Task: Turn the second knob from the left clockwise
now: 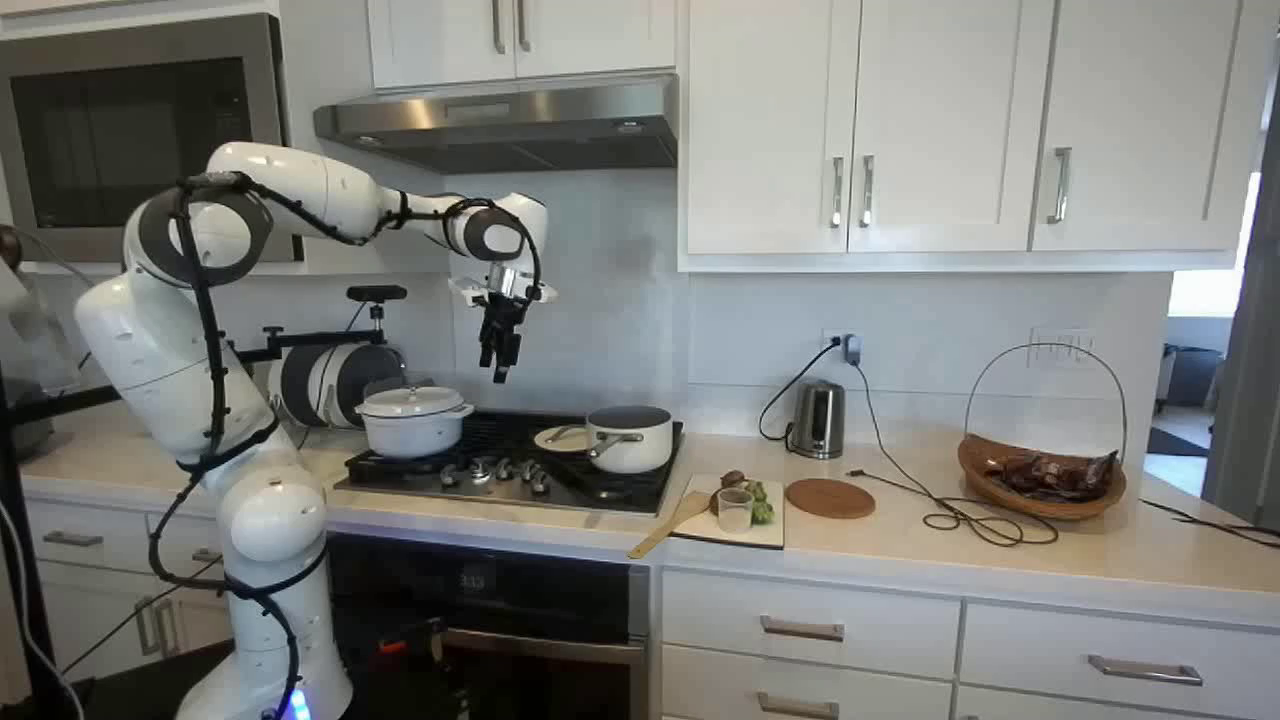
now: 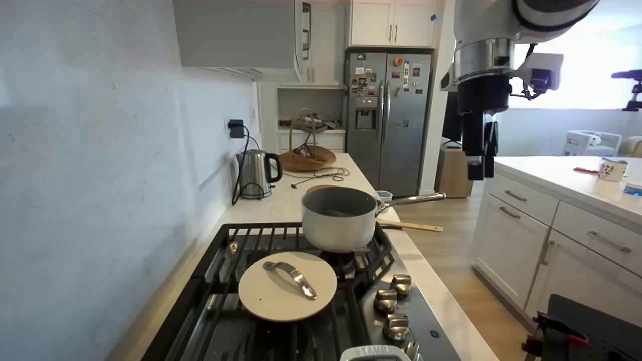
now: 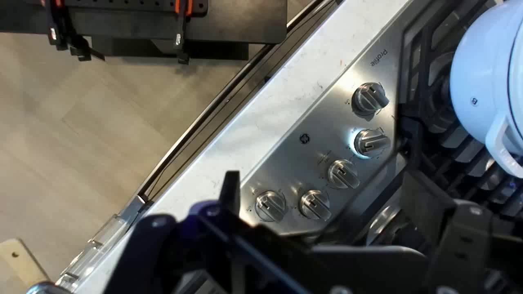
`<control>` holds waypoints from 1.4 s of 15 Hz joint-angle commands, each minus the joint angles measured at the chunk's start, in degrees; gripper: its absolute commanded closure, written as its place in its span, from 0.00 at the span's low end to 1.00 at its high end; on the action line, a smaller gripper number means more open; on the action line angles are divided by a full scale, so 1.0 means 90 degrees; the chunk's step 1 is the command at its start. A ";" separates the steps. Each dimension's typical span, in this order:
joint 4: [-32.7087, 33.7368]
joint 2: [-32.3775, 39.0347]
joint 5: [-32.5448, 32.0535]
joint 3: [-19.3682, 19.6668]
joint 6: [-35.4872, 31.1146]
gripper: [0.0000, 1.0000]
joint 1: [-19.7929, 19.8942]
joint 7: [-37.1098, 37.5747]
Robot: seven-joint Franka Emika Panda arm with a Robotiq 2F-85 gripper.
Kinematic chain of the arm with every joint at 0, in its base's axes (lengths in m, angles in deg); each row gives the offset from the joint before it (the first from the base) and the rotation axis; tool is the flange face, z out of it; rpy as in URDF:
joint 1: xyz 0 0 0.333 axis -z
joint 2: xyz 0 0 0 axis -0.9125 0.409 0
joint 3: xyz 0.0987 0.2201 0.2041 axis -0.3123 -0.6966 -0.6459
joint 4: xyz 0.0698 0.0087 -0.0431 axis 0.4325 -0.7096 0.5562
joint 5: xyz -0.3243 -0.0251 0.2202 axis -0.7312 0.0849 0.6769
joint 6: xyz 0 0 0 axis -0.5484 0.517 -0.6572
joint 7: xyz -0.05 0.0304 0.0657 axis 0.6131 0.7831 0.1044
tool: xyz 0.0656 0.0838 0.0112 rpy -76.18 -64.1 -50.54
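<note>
Several silver knobs run in a row along the cooktop's steel front panel (image 3: 282, 163). The second knob from the left (image 3: 371, 143), counted from the white pot's side, has a bright bluish-white ring lit around its base. Its grip is turned differently from the three knobs to its right. The leftmost knob (image 3: 369, 98) is beside it and unlit. My gripper (image 3: 327, 194) is open and empty, its two fingers wide apart in the wrist view. In both exterior views the gripper (image 1: 494, 370) (image 2: 479, 173) hangs pointing down, well above the cooktop and touching nothing.
A white lidded pot (image 1: 413, 425) stands on the left burners, close to the left knobs. A saucepan (image 1: 630, 440) stands on the right, its handle toward the front, with a lid (image 2: 287, 286) lying beside it. The range hood (image 1: 510, 120) is above. A cutting board (image 1: 745, 535) lies right.
</note>
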 commanded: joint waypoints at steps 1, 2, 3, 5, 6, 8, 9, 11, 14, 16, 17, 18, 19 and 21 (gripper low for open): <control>0.0024 0.0004 0.0020 -0.0069 0.0027 0.00 0.0086 -0.0019; 0.0024 0.0003 0.0020 -0.0069 0.0027 0.00 0.0086 -0.0019; 0.0024 0.0004 0.0020 -0.0069 0.0027 0.00 0.0086 -0.0019; 0.0320 0.0401 0.0036 -0.0146 0.0177 0.00 -0.0049 -0.0322; 0.0452 0.0614 0.0024 -0.0261 0.0310 0.00 -0.0174 -0.0532; 0.0564 0.0872 0.0035 -0.0518 0.0393 0.00 -0.0383 -0.0717; 0.0647 0.1009 0.0065 -0.0647 0.0443 0.00 -0.0503 -0.0792; 0.0874 0.1309 0.0052 -0.0912 0.0589 0.00 -0.0748 -0.0935; 0.1295 0.1740 -0.0080 -0.1214 0.1013 0.00 -0.1039 -0.1236; 0.1578 0.1985 -0.0235 -0.1314 0.1436 0.00 -0.1152 -0.1571; 0.1704 0.2099 -0.0311 -0.1336 0.1633 0.00 -0.1187 -0.1803; 0.1837 0.2226 -0.0432 -0.1357 0.1832 0.00 -0.1211 -0.2047; 0.1970 0.2350 -0.0563 -0.1371 0.2024 0.00 -0.1238 -0.2314; 0.2175 0.2593 -0.0837 -0.1377 0.2290 0.00 -0.1261 -0.2935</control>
